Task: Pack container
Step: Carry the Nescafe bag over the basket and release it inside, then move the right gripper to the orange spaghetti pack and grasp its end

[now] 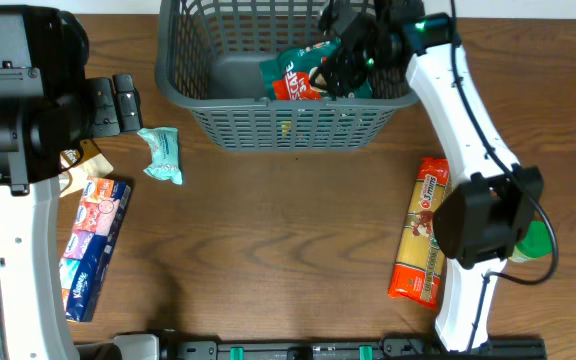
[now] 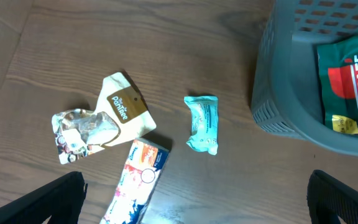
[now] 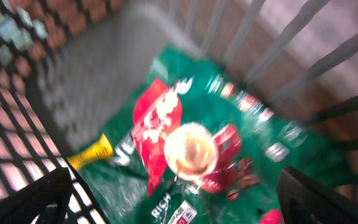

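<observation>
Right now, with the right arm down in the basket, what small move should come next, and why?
Probably lift the right gripper straight up out of the grey basket: its jaws stand open, and the green coffee packet lies on the basket floor, apparently free of them.

white arm links (image 1: 468, 110) with black joint housings (image 1: 483, 215), thin black cables (image 1: 546, 225), one green wrist light (image 1: 420, 24)
</observation>
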### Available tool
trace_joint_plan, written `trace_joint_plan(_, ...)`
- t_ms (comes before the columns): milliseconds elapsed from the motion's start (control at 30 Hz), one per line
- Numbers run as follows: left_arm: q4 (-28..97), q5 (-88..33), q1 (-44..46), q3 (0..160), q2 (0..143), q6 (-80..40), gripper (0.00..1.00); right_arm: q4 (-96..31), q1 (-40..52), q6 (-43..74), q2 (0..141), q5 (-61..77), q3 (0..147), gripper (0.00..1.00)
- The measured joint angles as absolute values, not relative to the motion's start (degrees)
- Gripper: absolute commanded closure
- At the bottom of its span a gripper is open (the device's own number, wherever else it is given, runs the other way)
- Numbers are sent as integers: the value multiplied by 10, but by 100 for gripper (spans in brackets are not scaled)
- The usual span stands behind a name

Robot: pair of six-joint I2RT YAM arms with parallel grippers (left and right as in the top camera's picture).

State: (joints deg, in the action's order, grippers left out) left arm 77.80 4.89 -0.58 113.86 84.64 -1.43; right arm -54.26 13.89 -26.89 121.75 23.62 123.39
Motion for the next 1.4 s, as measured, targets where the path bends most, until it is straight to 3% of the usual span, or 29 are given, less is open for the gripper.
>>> trace_joint_plan(133,778,49,-6,1139,846,-14,1,-562,114,-206,1158,246,1310,4)
trace_joint_plan(333,778,49,-6,1139,846,-14,2,-675,1,-51,1023,156,1377,14)
trace_joint_plan(500,778,49,-6,1139,846,-14,1,-851,-83,95,988,11,1381,1)
trace_joint_plan(733,781,49,-6,1139,846,-14,1,-969,-91,156,1007,-57,1360,1)
trace_joint_plan(1033,796,64,-7,1138,830,-10,1,-945,-69,201,837,-47,1142,1)
trace_joint_plan(1233,797,70,-46,1130,796,-17,1,-776,-65,233,691,-41,884,1)
trace_joint_plan(1400,761,75,-114,1058,783,-30,1,-593,-65,244,689,-5,669,1)
